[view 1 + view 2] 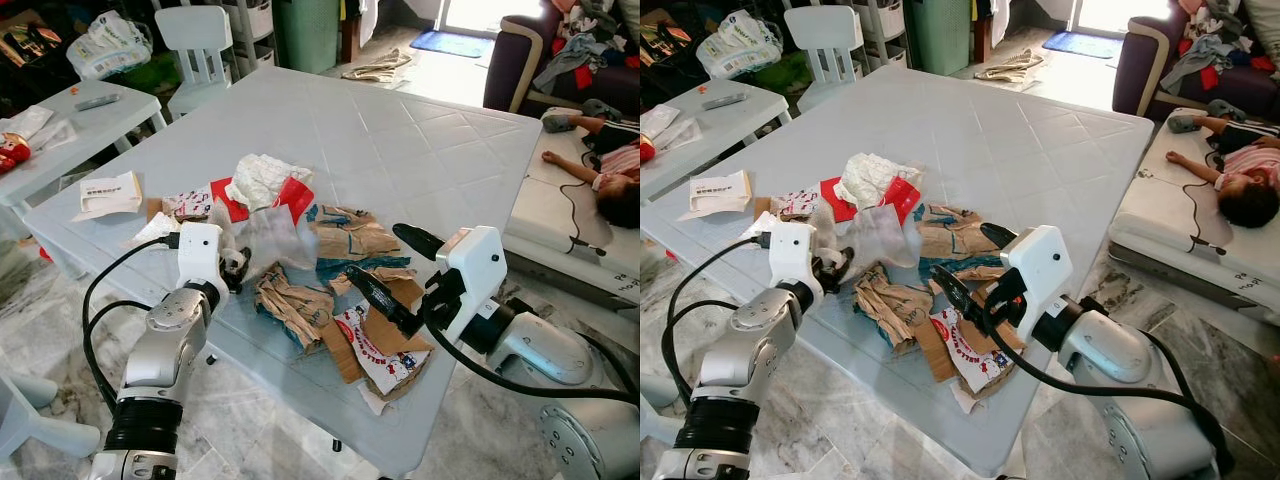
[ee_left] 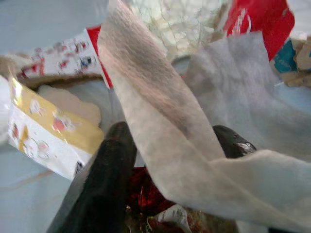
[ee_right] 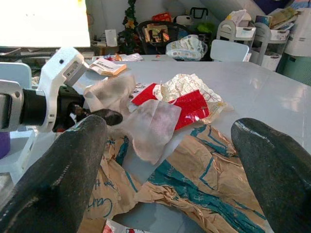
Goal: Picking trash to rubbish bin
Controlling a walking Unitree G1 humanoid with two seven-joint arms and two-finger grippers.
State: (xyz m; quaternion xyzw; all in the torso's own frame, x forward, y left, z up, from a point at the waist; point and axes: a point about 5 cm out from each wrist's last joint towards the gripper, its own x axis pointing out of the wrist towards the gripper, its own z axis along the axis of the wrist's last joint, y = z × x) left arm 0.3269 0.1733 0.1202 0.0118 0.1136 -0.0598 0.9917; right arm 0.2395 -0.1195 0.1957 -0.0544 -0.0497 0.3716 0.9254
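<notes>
A large pale blue plastic desk [image 1: 400, 140] with a moulded tile pattern carries the litter. A second, smaller white desk [image 1: 60, 120] stands to the left, and one white plastic chair [image 1: 200, 50] is seen behind it. On a mattress on the floor at the right a person [image 1: 610, 170] is lying.

Near the front edge of the big desk, several pieces of torn brown paper with teal print [image 1: 350, 245] are spread, crumpled and creased. One torn printed cardboard piece with red lettering [image 1: 385, 355] lies near the edge. One crumpled red and white foil wrapper [image 1: 265, 185] lies behind them, and one folded white paper slip [image 1: 105, 195] lies well apart to the left.

One thin, limp white tissue sheet [image 3: 146, 119] is draped at the left pincer [image 1: 235, 268], whose two black fingers [image 2: 104, 179] stand apart, as the left wrist view shows.

The right pincer [image 1: 385, 270] is held spread wide above the brown paper, gripping nothing.
</notes>
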